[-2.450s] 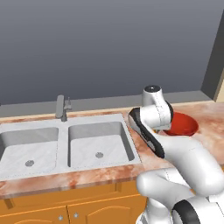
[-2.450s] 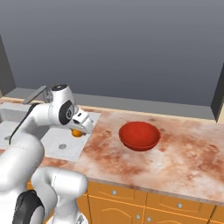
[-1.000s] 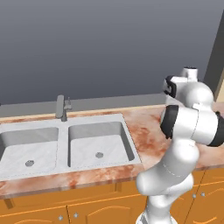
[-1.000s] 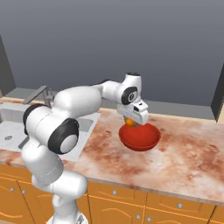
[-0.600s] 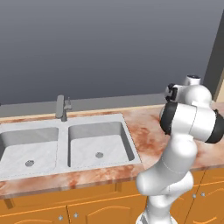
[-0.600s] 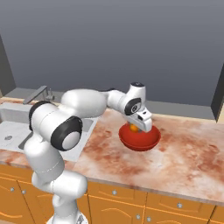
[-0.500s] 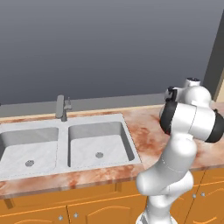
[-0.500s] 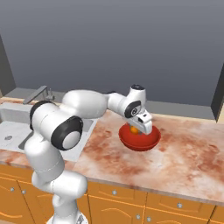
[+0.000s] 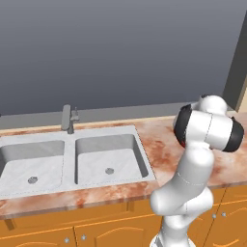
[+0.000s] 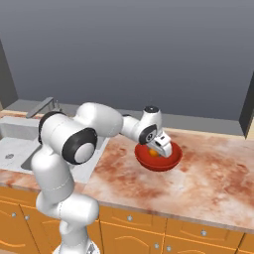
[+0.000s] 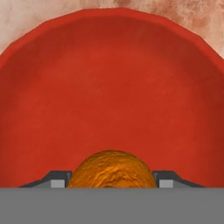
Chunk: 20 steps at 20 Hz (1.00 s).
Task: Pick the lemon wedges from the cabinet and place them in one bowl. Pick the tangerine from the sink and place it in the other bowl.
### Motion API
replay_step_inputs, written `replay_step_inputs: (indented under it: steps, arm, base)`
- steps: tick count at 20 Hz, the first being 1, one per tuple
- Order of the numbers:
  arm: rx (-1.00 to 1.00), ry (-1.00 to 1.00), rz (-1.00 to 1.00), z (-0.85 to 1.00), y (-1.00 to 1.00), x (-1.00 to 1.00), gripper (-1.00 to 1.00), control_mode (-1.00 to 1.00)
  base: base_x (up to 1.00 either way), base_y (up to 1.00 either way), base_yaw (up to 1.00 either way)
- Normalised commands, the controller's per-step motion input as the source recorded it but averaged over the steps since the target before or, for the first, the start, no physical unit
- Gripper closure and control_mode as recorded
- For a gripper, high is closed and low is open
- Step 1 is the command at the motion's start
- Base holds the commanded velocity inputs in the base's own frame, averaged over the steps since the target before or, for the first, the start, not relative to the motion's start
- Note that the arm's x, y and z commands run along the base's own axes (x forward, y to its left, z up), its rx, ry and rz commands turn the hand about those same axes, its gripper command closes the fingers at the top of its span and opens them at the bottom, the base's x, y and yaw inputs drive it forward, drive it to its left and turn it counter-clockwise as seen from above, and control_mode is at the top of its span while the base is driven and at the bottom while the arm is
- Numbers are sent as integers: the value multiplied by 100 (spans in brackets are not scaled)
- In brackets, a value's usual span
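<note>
Now dimpled round tangerine (image 11: 112, 169) in smooth red bowl (image 11: 112, 78).

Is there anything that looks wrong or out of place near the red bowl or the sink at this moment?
Nothing stands out. The red bowl sits upright on the counter, the gripper holds the tangerine just inside it, and both basins of the sink look clean and undamaged.

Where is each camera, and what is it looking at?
Left base view: behind the arm's left, looking over the sink; white arm at right.
Right base view: behind its right, facing the red bowl; arm reaches in.
Hand view: on the hand, looking into the bowl at the tangerine.
Right base and hand views share bowl and tangerine.
</note>
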Motion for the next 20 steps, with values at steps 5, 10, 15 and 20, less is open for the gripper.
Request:
replay_step_inputs:
  steps: [5,10,15,20]
  arm:
    - [0,0,0,-19,-20,6,100,-100]
    - [0,0,0,-2,-5,11,-100,-100]
    - [0,0,0,0,0,10,-100,-100]
    - [0,1,0,0,0,6,-100,-100]
  base:
    - [0,0,0]
    - [0,0,0]
    - [0,0,0]
    - [0,0,0]
